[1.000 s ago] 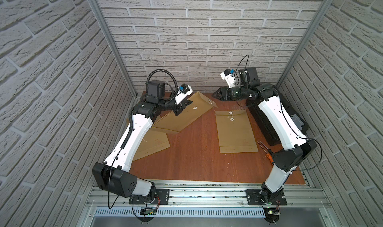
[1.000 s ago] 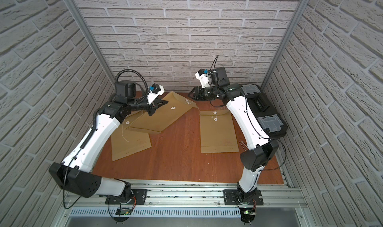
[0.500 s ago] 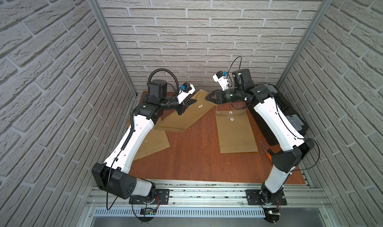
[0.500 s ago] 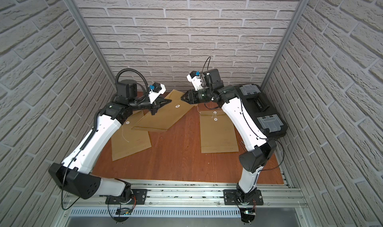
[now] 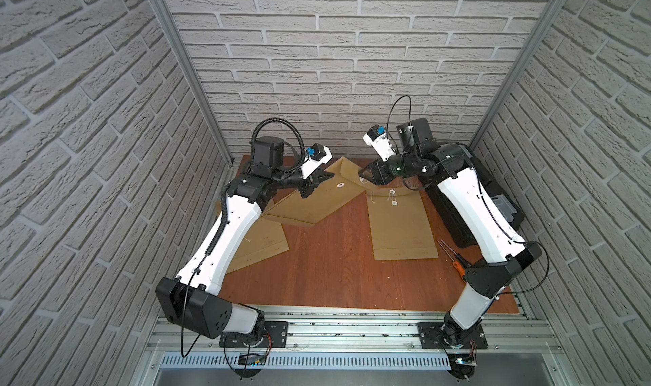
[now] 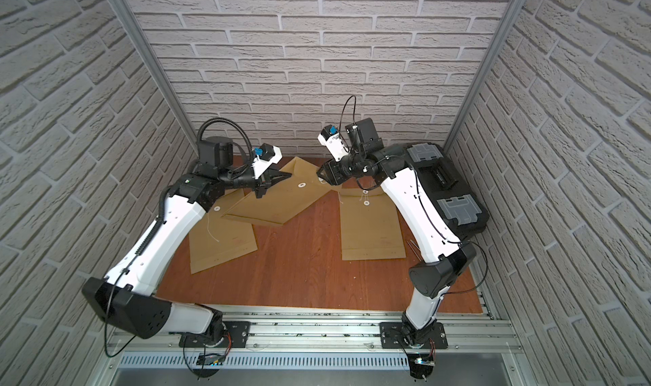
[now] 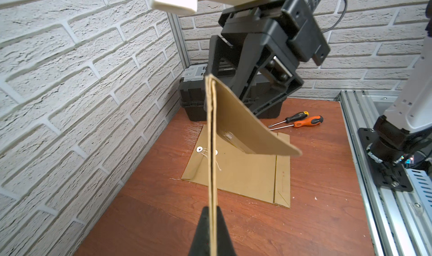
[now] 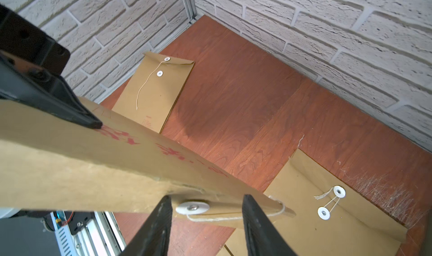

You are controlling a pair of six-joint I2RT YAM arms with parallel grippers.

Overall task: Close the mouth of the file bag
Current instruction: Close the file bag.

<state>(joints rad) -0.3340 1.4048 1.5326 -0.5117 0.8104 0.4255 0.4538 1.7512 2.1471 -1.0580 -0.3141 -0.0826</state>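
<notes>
The file bag (image 5: 317, 204) (image 6: 281, 201) is a brown paper envelope, lifted and tilted over the far middle of the table. My left gripper (image 5: 313, 183) (image 6: 273, 181) (image 7: 212, 219) is shut on one edge of it (image 7: 212, 149). Its pointed flap (image 7: 245, 126) sticks out to the side. My right gripper (image 5: 364, 173) (image 6: 321, 172) (image 8: 207, 197) stands open, a jaw on each side of the flap's tip. The tip carries a white button (image 8: 192, 207) and a loop of white string (image 8: 215, 218). Red print shows on the bag's underside (image 8: 168, 152).
A second envelope (image 5: 401, 225) (image 8: 339, 219) lies flat under the right arm, its string wound between two buttons. Another envelope (image 5: 260, 243) (image 8: 154, 91) lies at the left. A black toolbox (image 6: 444, 190) stands along the right wall, with screwdrivers (image 7: 306, 121) in front of it.
My right gripper has turned and moved slightly beside the lifted bag, reached its flap tip, and its jaws have widened. The left gripper has kept hold of the bag, shifting it slightly.
</notes>
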